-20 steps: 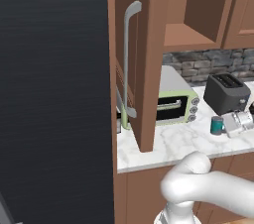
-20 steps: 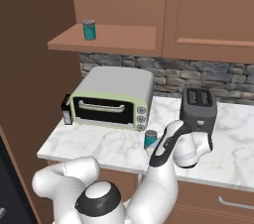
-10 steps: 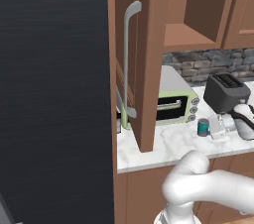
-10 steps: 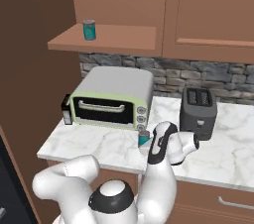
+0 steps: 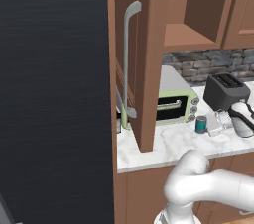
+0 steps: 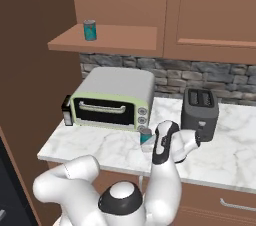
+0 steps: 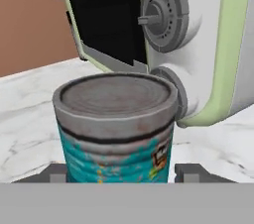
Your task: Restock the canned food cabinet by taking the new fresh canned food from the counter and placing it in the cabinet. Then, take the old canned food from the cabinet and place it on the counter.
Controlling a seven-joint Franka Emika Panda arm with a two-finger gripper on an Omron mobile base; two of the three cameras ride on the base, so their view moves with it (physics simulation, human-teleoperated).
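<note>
The gripper point(image 7: 124, 174) is low down, right in front of the toaster oven point(image 7: 198, 44). One dark finger tip point(image 7: 57, 172) is on each side of the old can point(image 7: 116, 129). The tips sit very close to the can's sides. I cannot tell if they are squeezing it or have let go. The can is teal with a dull, rusty-looking top. It stands up straight on the counter point(image 6: 100, 145), just in front of the toaster oven's knobs. A moment ago the can was a little farther to the right, and it did not look lifted up. Now it has come across a little and it still looks set down on the marble. I think this means the old can has reached its place on the counter. High above the toaster oven, another teal can point(image 6: 90, 30) stands on the shelf of the cabinet point(image 6: 115, 40). That looks like the new one, already put away. So the job seems almost done. What is left is for the gripper to let go fully and back away without knocking the can over.
</note>
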